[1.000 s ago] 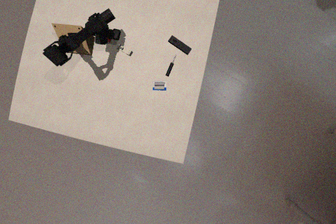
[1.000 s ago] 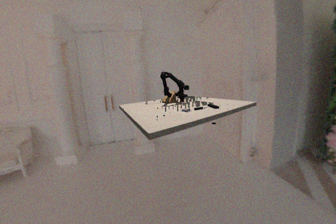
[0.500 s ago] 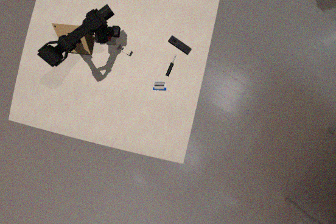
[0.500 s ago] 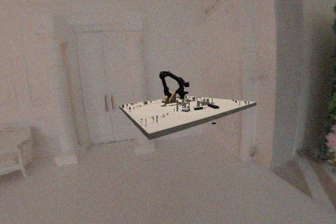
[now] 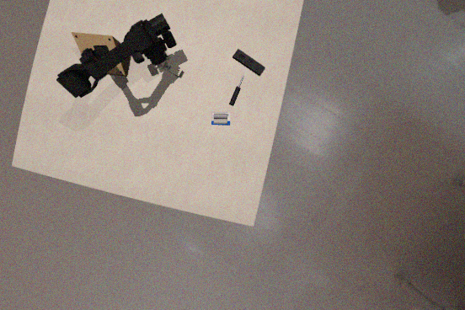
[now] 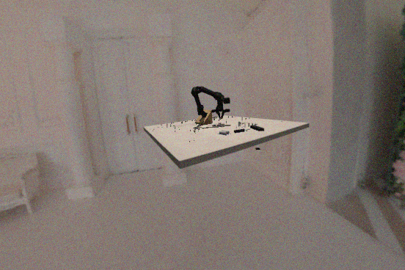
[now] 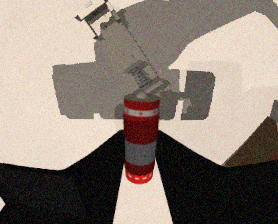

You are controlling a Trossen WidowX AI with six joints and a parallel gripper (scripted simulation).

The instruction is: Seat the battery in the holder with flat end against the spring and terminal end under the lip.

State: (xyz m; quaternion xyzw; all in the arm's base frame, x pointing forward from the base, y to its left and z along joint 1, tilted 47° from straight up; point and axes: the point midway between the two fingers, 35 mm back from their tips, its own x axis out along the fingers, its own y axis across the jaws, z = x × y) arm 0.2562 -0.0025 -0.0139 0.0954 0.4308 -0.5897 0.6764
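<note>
Tool (image 7: 142,163) fingers, narrowed, clamp the red-and-grey battery (image 7: 140,137) above the worktop (image 5: 168,163); the holder (image 7: 95,15) stretches from the wrist view's upper left to its centre.

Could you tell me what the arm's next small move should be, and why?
Probably carry the battery toward the holder. The gripper is shut on the battery, lifted above the table, and the wrist view shows the holder ahead and to the left, apart from the battery, so seating cannot begin yet.
</note>
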